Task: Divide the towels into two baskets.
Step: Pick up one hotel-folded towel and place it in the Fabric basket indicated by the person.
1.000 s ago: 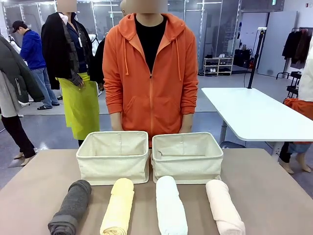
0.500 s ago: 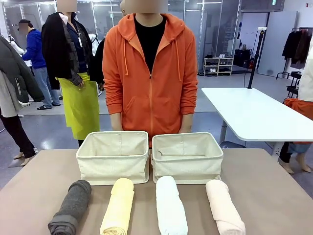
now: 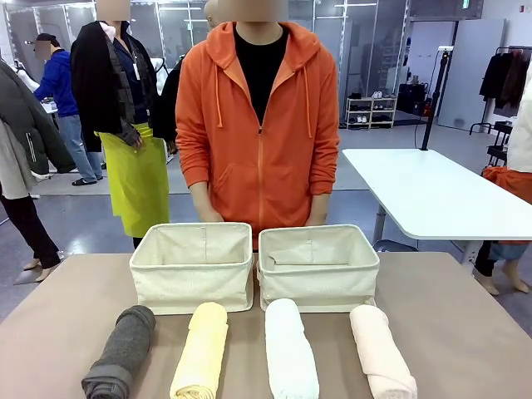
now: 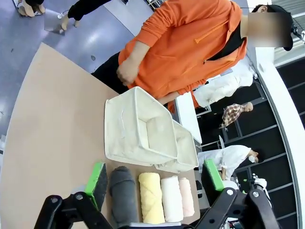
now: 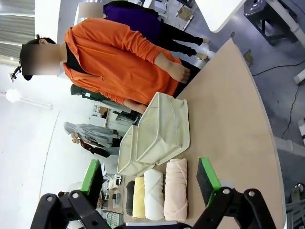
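Four rolled towels lie in a row at the near edge of the table: dark grey (image 3: 120,353), pale yellow (image 3: 201,351), white (image 3: 290,349) and pale pink (image 3: 381,351). Behind them two beige baskets stand side by side, the left basket (image 3: 191,287) and the right basket (image 3: 318,291), both with nothing in them. My left gripper (image 4: 156,177) hangs open high above the towels, with the grey roll (image 4: 123,194) closest to its left pad. My right gripper (image 5: 150,175) is open too, high over the pink roll (image 5: 176,195) and the white roll (image 5: 153,193). Neither touches anything.
A person in an orange hoodie (image 3: 258,125) stands right behind the baskets, hands (image 4: 126,71) held close to the body near the table's far edge. Bare tabletop (image 3: 465,316) lies on either side of the baskets. A white table (image 3: 432,195) stands off to the right.
The person in orange has shifted slightly and drawn the forearms up a little. Both grippers have moved sideways and turned somewhat; towels and baskets have not moved.
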